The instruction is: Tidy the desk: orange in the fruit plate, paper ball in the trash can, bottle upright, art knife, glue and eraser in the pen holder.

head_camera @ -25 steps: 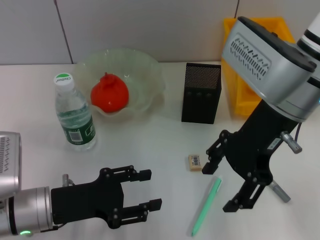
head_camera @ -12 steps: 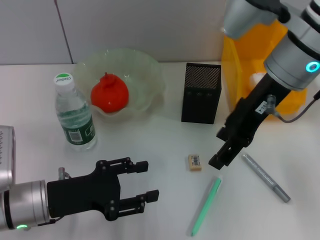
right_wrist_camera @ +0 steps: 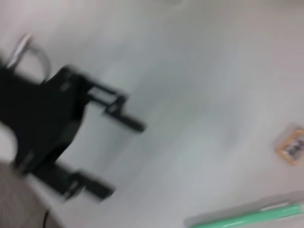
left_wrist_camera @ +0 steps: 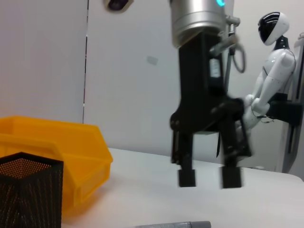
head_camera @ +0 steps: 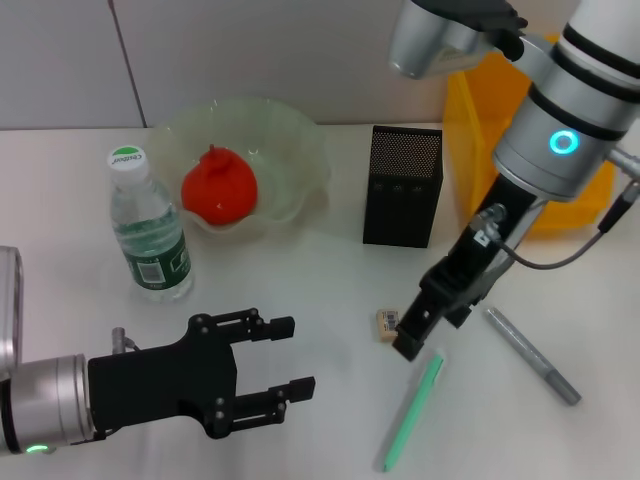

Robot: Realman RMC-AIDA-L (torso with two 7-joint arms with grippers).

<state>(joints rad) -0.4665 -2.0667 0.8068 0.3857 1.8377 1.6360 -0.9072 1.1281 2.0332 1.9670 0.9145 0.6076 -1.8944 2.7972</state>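
Observation:
My right gripper (head_camera: pixel 420 335) is open and empty, low over the table just right of the small yellow eraser (head_camera: pixel 388 323); the left wrist view shows its fingers (left_wrist_camera: pixel 186 176) apart. A green art knife (head_camera: pixel 413 412) lies just below it, and a grey glue pen (head_camera: pixel 533 355) lies to its right. The black mesh pen holder (head_camera: pixel 403 185) stands behind. The bottle (head_camera: pixel 150 228) stands upright. The orange (head_camera: pixel 218 187) sits in the glass fruit plate (head_camera: pixel 300 150). My left gripper (head_camera: pixel 285 357) is open and empty at the front left. The paper ball is not in view.
The yellow bin (head_camera: pixel 478 150) stands at the back right, partly behind my right arm, and shows in the left wrist view (left_wrist_camera: pixel 71 152). The right wrist view shows the eraser (right_wrist_camera: pixel 290 145), the green knife (right_wrist_camera: pixel 247 216) and my left gripper (right_wrist_camera: pixel 95 142).
My right arm has swung left and back, from above the grey pen to beside the eraser. The grey pen now lies uncovered. My left gripper has barely shifted.

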